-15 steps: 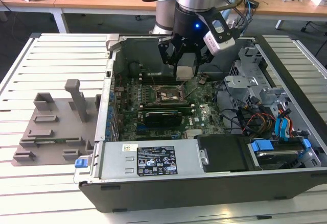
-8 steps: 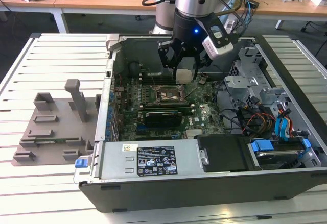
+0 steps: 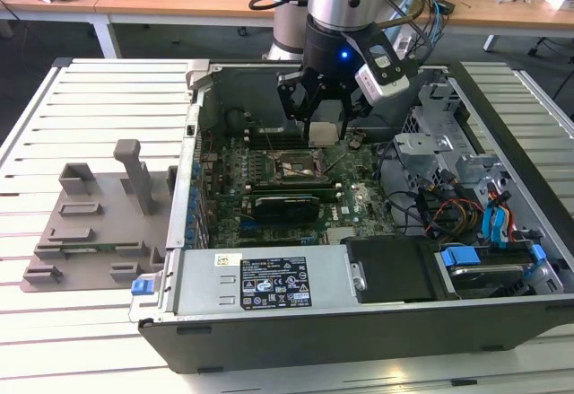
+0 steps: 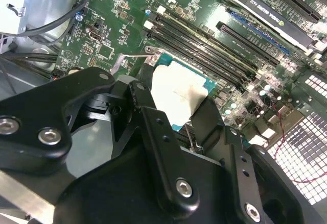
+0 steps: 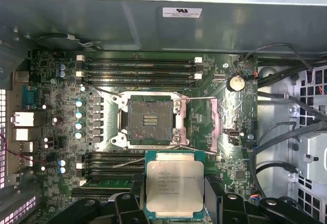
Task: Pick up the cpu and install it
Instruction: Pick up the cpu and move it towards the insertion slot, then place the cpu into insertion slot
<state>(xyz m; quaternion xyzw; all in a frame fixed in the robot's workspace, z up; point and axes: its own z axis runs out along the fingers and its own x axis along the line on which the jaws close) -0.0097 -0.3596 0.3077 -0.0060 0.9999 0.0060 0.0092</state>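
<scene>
Cpu (image 5: 174,184) above motherboard (image 5: 240,109), socket (image 5: 149,119) nearby

Exterior view: raised and set back, looking obliquely down across the slatted table (image 3: 90,98) into the open computer case (image 3: 269,277) from beyond its near edge. First wrist view: close above the motherboard (image 5: 225,81), facing straight down, socket (image 5: 149,121) near centre. Second wrist view: closer still and tilted, looking past the gripper (image 4: 177,109) onto the same board. All three share the stretch of board around the cpu (image 5: 174,184).
</scene>
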